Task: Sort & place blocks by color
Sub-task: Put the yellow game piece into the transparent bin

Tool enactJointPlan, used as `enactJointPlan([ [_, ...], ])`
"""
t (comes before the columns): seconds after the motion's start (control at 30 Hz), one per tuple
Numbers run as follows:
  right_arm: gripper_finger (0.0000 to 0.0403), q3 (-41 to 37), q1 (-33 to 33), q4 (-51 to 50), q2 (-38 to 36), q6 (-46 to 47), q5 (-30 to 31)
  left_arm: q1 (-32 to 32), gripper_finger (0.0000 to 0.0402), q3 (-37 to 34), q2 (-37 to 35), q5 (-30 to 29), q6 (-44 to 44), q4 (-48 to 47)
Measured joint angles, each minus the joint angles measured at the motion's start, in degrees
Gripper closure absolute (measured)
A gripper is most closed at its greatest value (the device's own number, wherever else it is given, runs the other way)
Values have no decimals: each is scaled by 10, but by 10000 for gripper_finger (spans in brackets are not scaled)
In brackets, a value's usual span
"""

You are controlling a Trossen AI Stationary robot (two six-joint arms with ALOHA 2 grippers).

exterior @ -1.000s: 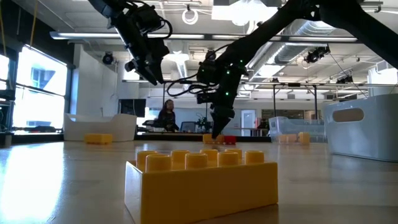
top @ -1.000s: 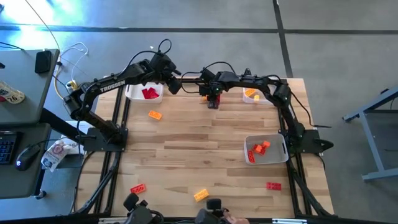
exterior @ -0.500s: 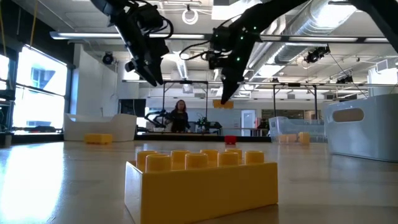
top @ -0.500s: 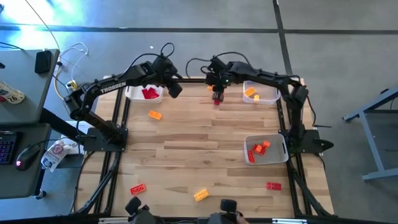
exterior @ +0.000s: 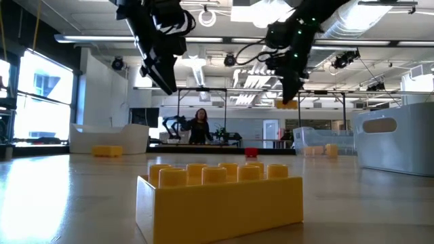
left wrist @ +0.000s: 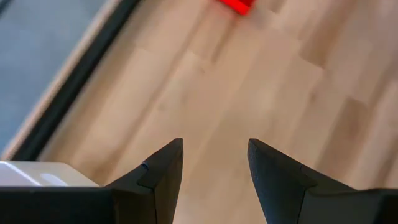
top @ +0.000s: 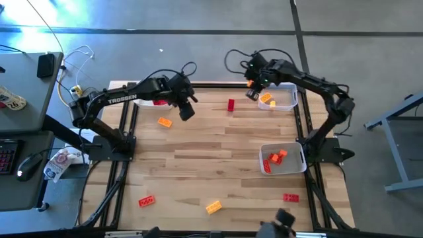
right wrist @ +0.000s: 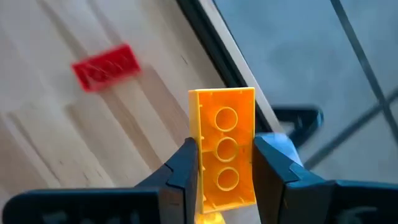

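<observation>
Three white trays sit on the wooden surface (top: 198, 152), and the right gripper (top: 252, 88) hangs at the edge of the far-right tray (top: 291, 103), pinching an orange brick (right wrist: 224, 146) upright between its fingers, stud sockets facing the wrist camera. That tray already holds orange and yellow bricks, so I judge the carry ends there. A red brick (top: 230, 104) lies loose on the surface between the arms. The left gripper (top: 188, 111) hovers near the far-left tray (top: 142, 102), fingers spread and empty, probably heading for that red brick. More blocks (top: 213, 207) wait loose along the near edge.
</observation>
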Motion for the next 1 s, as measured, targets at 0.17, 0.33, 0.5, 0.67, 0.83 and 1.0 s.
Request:
enactJointPlan([
  [0.17, 315, -97, -31, 38, -64, 52, 15, -32, 234, 0, 0, 4, -6, -41],
  [0.33, 315, -164, -57, 72, -108, 109, 23, -67, 234, 0, 0, 4, -21, -80],
  [0.5, 315, -204, -82, 85, -113, 159, 23, -105, 234, 0, 0, 4, -31, -94],
  [0.67, 309, -251, -103, 113, -108, 185, 23, -143, 234, 0, 0, 4, -31, -94],
  [0.83, 297, -278, -113, 122, -108, 201, 23, -176, 234, 0, 0, 4, -44, -112],
  [1.0, 279, -294, -114, 138, -108, 214, 55, -210, 234, 0, -4, 4, -80, -156],
])
